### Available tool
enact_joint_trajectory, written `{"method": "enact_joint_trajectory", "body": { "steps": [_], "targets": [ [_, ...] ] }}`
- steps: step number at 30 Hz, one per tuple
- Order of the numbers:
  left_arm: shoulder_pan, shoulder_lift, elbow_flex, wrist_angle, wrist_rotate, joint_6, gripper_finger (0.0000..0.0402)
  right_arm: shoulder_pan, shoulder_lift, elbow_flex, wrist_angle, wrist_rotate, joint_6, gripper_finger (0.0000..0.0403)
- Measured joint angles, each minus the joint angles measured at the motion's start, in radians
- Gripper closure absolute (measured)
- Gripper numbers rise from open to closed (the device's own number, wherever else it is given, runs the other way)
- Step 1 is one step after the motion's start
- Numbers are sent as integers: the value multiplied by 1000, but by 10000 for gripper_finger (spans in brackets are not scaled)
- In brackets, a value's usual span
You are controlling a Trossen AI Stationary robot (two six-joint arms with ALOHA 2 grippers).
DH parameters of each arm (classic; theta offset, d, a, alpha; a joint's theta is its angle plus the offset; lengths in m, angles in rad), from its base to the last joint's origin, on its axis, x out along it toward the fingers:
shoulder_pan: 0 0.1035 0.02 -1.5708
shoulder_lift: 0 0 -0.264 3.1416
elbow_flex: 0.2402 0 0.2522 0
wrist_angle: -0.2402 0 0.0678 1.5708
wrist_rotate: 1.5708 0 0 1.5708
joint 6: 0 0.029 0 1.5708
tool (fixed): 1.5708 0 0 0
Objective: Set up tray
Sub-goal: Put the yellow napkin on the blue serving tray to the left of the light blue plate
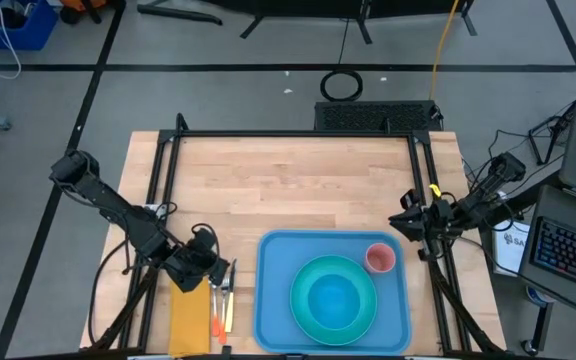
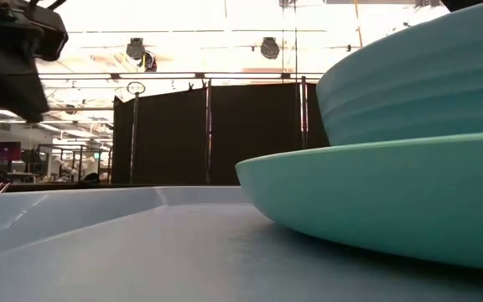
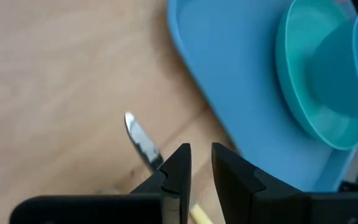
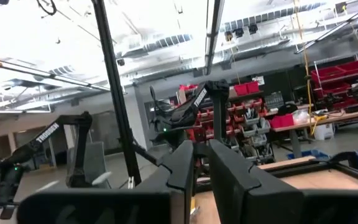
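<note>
Smooth light-blue plastic tray (image 1: 273, 290), rectangular w/ rounded corners and raised rim, lies on pale wood-grain table (image 1: 288, 185) near its front edge. In it: round turquoise plate (image 1: 303, 305) holding a turquoise bowl (image 1: 334, 298), plus small pink cup (image 1: 380, 258). Left gripper (image 3: 199, 163) hovers beside tray over shiny knife (image 3: 140, 142) and mustard napkin (image 1: 188, 318), jaws slightly apart, empty. Right gripper (image 4: 199, 163) at table's right edge, jaws narrowly apart, empty.

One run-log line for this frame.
light-blue plastic tray: holds round turquoise plate, bowl, pink cup | left claw: over cutlery | right claw: waiting, table's right edge
</note>
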Motion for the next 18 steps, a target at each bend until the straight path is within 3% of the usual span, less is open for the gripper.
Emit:
{"method": "enact_joint_trajectory", "body": {
  "steps": [10,18],
  "targets": [
    [-16,-3,0,-9,265,-82,335,0,0,-2,-4,0,0,358],
    [-38,-3,0,-50,470,-246,335,0,0,-3,-4,0,0,358]
  ]
}}
